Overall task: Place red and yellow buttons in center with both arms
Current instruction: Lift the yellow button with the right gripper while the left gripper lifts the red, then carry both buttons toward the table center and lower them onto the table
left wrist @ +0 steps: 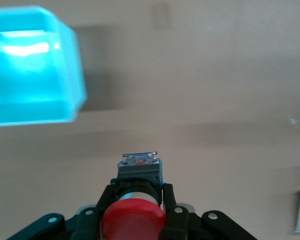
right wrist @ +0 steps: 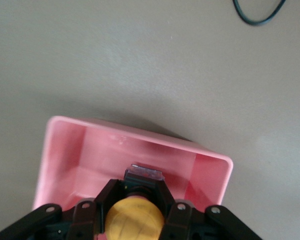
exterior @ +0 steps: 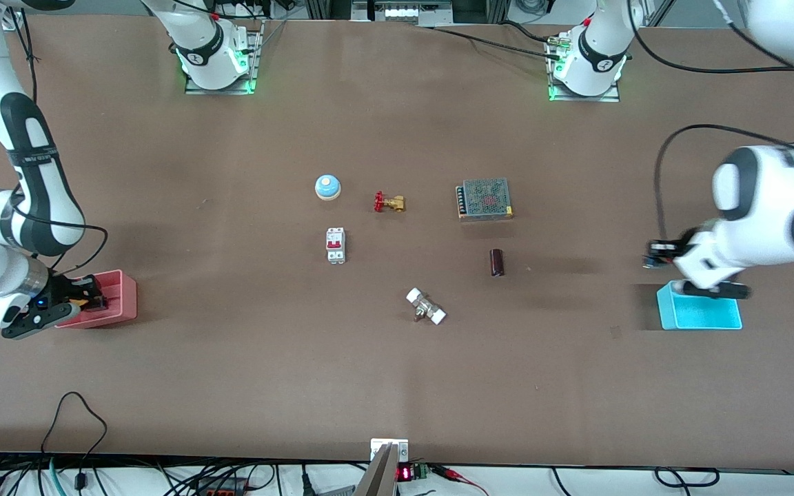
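Front view: the right gripper (exterior: 83,297) hangs over the pink bin (exterior: 118,297), the left gripper (exterior: 659,251) just above the blue bin (exterior: 704,317); the table centre (exterior: 404,262), with several parts on it, lies between them, well apart from both.

Left wrist view: jaws clenched on the red button (left wrist: 135,212), body pointing outward.

Right wrist view: jaws clamping the yellow button (right wrist: 135,217) over the bin.

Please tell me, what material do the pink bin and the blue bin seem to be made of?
Pink bin: likely moulded plastic, smooth, with a slight sheen, thin walls and rounded corners. The right pincer holds the yellow button over it.
Blue bin: probably plastic too, glossy and perhaps a little translucent, though blurred. The left pincer holds the red button beside it.
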